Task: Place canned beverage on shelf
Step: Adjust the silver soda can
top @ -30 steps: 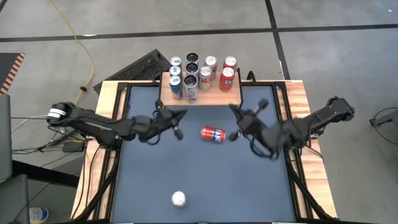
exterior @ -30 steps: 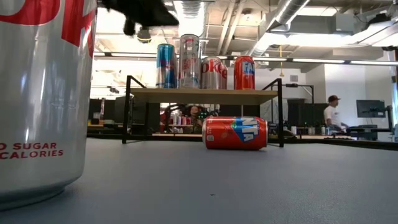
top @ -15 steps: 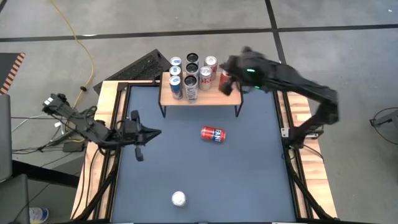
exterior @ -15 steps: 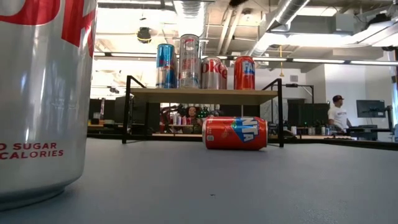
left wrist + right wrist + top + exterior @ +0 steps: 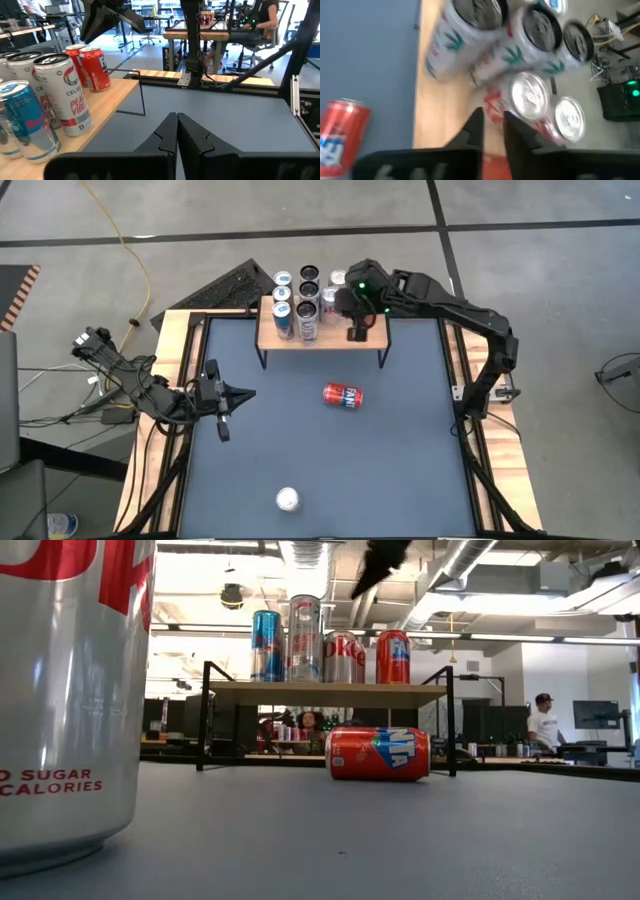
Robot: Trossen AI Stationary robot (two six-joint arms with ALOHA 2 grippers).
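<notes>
A red can (image 5: 342, 396) lies on its side on the dark table, just in front of the shelf (image 5: 330, 338); the low view shows it too (image 5: 378, 754). The shelf, a wooden top on black legs, bears several upright cans (image 5: 308, 300). My right gripper (image 5: 358, 332) hangs over the shelf's right part, above the red cans standing there (image 5: 530, 97), its fingers a narrow gap apart and holding nothing. My left gripper (image 5: 250, 392) is shut and empty at the table's left side, pointing level toward the right.
A silver can (image 5: 288, 499) stands upright near the table's front edge, close before the low camera (image 5: 60, 690). A keyboard (image 5: 225, 285) lies behind the shelf's left end. Wooden rims (image 5: 480, 380) run along the table's sides. People sit in the room beyond.
My left gripper has drawn back from the table's middle toward the left edge, staying shut. My right gripper has left the lying red can, come lower and swung to the far edge over the shelf, tipping downward. The red can has not moved.
</notes>
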